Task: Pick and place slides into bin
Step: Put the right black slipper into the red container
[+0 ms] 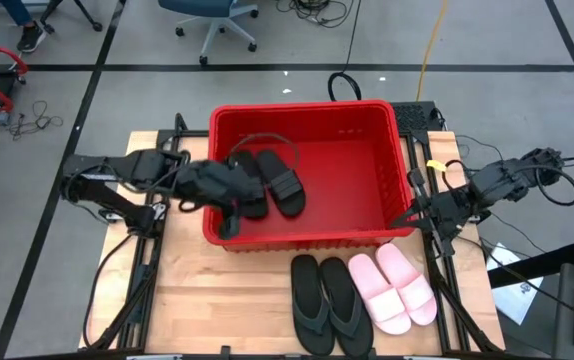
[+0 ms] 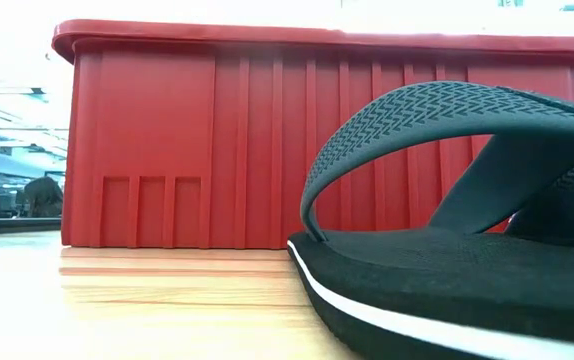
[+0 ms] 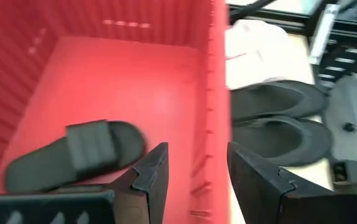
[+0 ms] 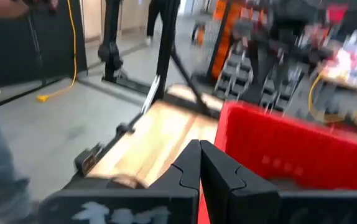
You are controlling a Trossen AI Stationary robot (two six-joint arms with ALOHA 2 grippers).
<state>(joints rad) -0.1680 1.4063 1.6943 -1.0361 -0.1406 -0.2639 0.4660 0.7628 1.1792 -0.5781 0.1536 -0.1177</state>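
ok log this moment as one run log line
left gripper: open, over bin | right gripper: shut, moving at bin's right | in bin: two black slides | on table: flip-flops, pink slides

A pale wooden plank table (image 1: 217,290) carried a large red rectangular plastic bin (image 1: 367,238) across its far half. Near it lay two black thong flip-flops (image 1: 329,303), with two pale pink wide-strap slides (image 1: 394,287) touching their right side.

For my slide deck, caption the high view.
Black wide-strap slides in red plastic bin; black flip-flops and pink slides wait outside.
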